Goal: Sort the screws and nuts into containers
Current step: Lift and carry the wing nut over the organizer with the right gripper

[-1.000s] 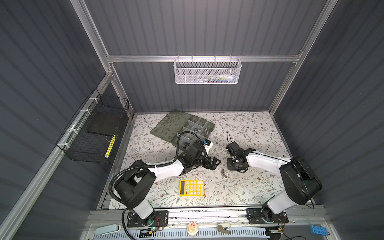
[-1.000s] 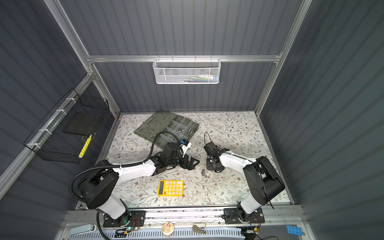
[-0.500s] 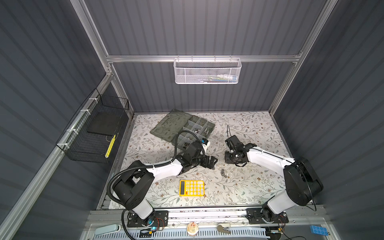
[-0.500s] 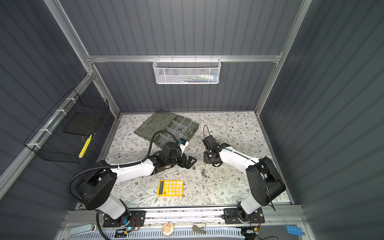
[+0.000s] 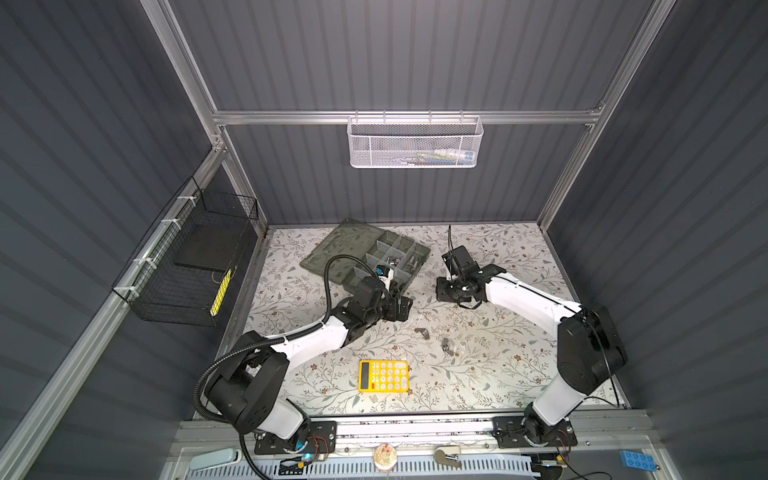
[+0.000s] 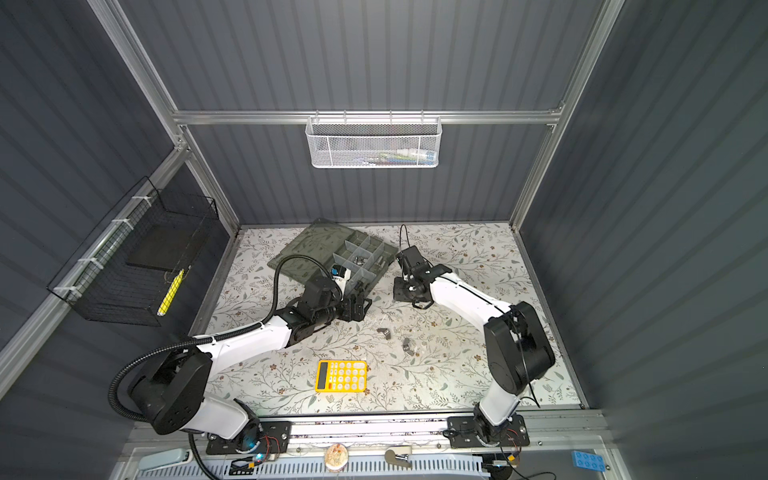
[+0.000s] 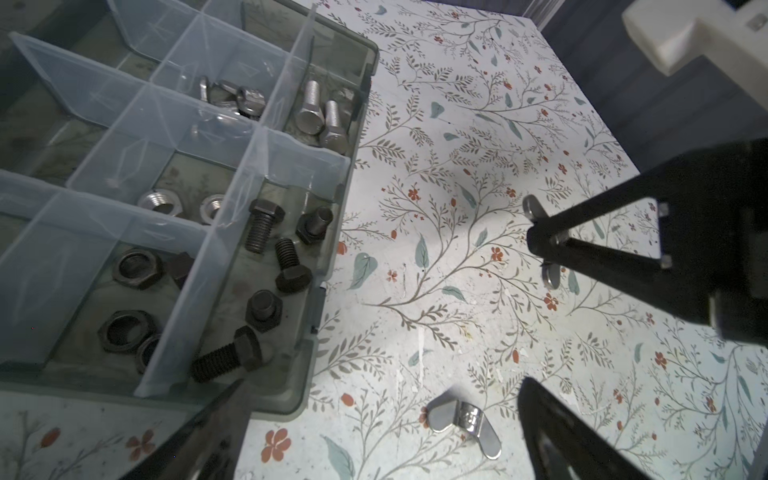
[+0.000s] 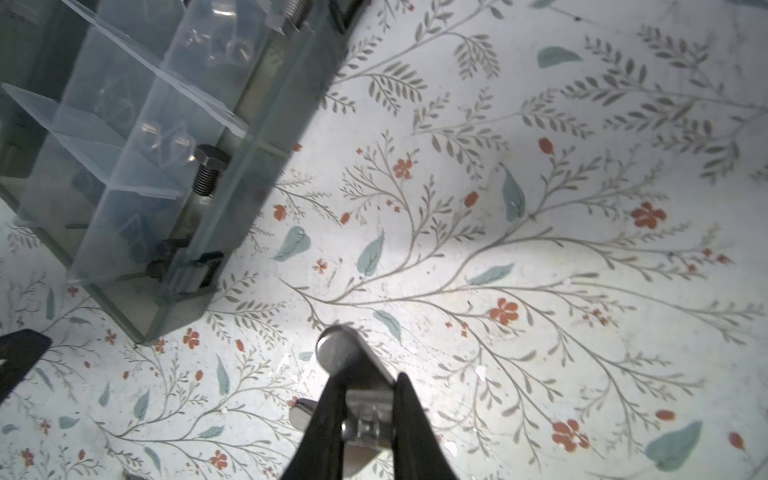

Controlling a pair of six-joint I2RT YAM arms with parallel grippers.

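Observation:
The grey-green organiser box [image 5: 422,257] [image 6: 384,253] lies open at the back centre. Its containers [image 7: 328,266] hold black screws [image 7: 266,232], silver screws [image 7: 316,112], black nuts [image 7: 137,266], silver hex nuts [image 7: 160,201] and wing nuts [image 7: 237,97]. My left gripper [image 5: 401,305] [image 7: 380,390] stands open by the box's near corner. A loose silver wing nut [image 7: 463,419] lies on the table between its fingers. My right gripper [image 5: 446,289] [image 8: 368,386] is shut on another silver wing nut [image 8: 340,353], just right of the box [image 8: 249,187].
Two small silver pieces [image 5: 422,332] [image 5: 446,345] lie on the floral table in front of the grippers. A yellow calculator [image 5: 383,376] sits near the front edge. A white mesh basket [image 5: 413,143] hangs on the back wall, a black wire basket [image 5: 195,266] on the left.
My right gripper has carried its wing nut back and left, closer to the box. My left gripper has drawn back towards the box's near corner, still open.

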